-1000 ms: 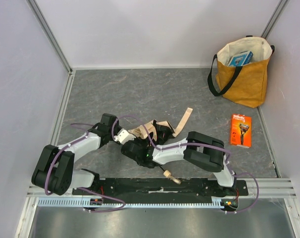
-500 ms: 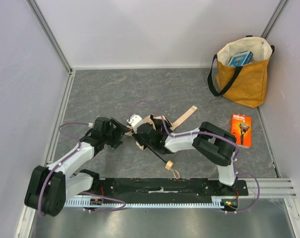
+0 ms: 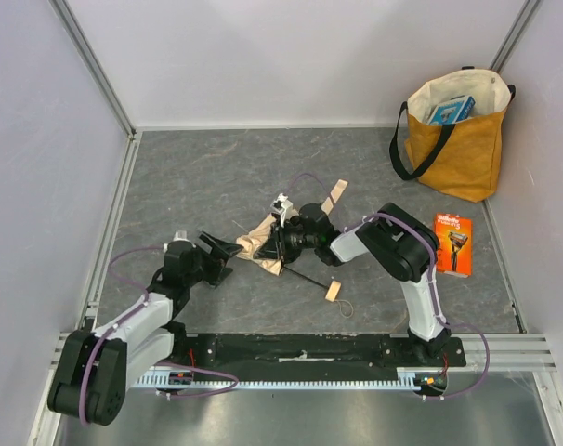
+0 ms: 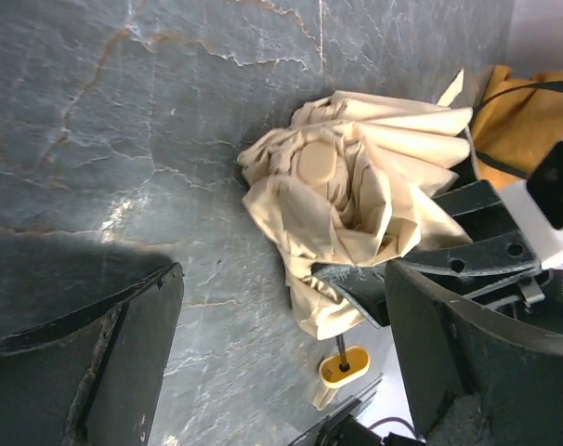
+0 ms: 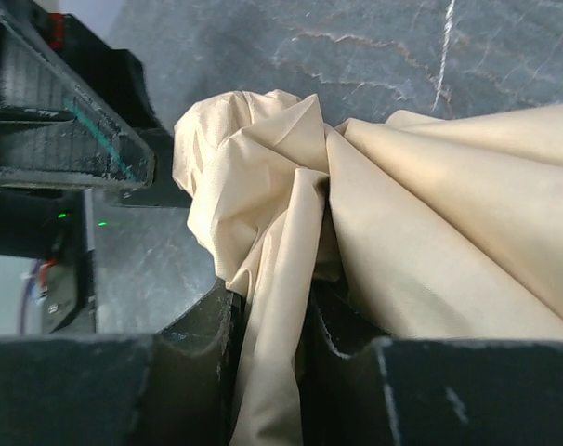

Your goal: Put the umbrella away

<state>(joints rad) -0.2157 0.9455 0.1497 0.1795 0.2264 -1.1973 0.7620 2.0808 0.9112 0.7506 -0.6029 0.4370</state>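
The umbrella point(image 3: 260, 249) lies crumpled on the grey floor mid-table. Its pale beige fabric point(image 4: 346, 190) is bunched, and its thin black shaft point(image 3: 307, 277) runs to the small wooden handle point(image 3: 333, 290) nearer the arm bases. My right gripper point(image 3: 280, 243) is shut on a fold of that fabric point(image 5: 402, 232), which is pinched between its fingers point(image 5: 193, 362). To the umbrella's left, my left gripper point(image 3: 222, 249) stands open and apart from it. Only floor lies between its fingers point(image 4: 124, 353), and the handle point(image 4: 345, 365) shows beyond them.
A mustard-yellow tote bag point(image 3: 460, 139) with black straps stands upright at the back right corner, a blue box point(image 3: 451, 110) inside. An orange razor package point(image 3: 451, 244) lies flat in front of it. White walls enclose the floor on three sides.
My left gripper has opened, let go of the umbrella and drawn back to the left. My right gripper still holds the fabric about where it was, and the handle has slid right.
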